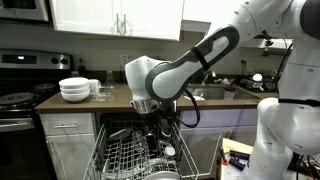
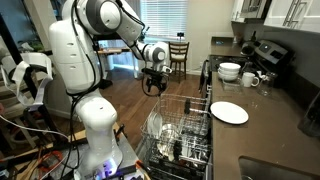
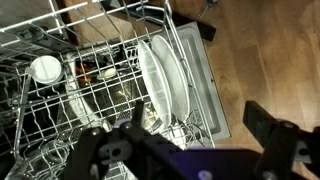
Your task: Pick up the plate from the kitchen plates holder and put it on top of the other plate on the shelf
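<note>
The plate is white and stands on edge between the tines of the kitchen plates holder, a pulled-out grey wire rack. The same plate shows in an exterior view at the near end of the rack. My gripper hangs above the rack's outer edge, open, with nothing between its black fingers. Both exterior views show the gripper just above the rack. The other plate lies flat on the shelf, a dark brown countertop.
A stack of deeper white bowls and mugs stand on the countertop near the stove. A sink lies beyond the arm. A round cup sits in the rack. A chair stands behind.
</note>
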